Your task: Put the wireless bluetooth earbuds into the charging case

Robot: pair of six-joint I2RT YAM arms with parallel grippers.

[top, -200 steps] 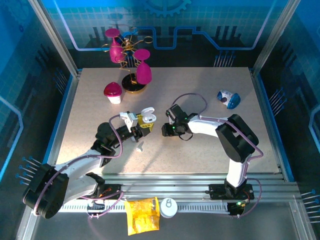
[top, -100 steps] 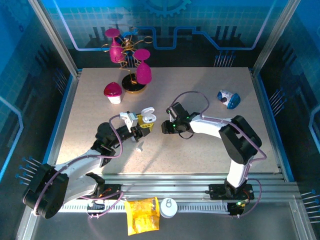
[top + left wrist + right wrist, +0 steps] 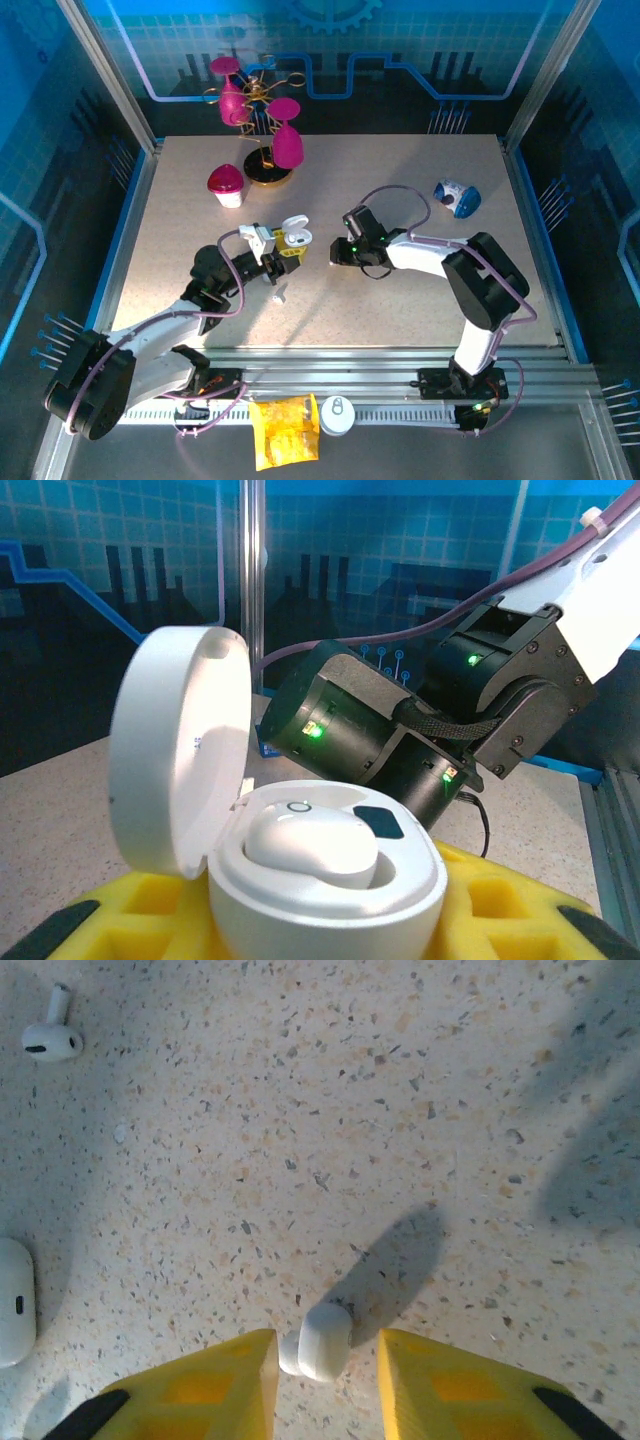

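Speckled tabletop (image 3: 400, 1110), earbud (image 3: 315, 1340) lying inside the part-open right gripper (image 3: 326, 1348), left gripper (image 3: 325, 935) clamping open charging case (image 3: 330, 892)

Table (image 3: 420, 170): your surface is beige, speckled dark and orange.
Charging case (image 3: 330, 910): glossy white, with a dark patch inside.
Seated earbud (image 3: 310, 845): white, with a grey ring mark.
Loose earbud (image 3: 50, 1035): white, with a dark spot.
Left fingers (image 3: 510, 910): your pads are yellow with dark grey insets.
Right fingers (image 3: 200, 1395): same yellow, same dark insets.
Right arm (image 3: 400, 730): black housings, green lights, a white link, a purple cable.
Ornament (image 3: 262, 120): magenta cups on gold wire.
Bag (image 3: 284, 430): yellow.
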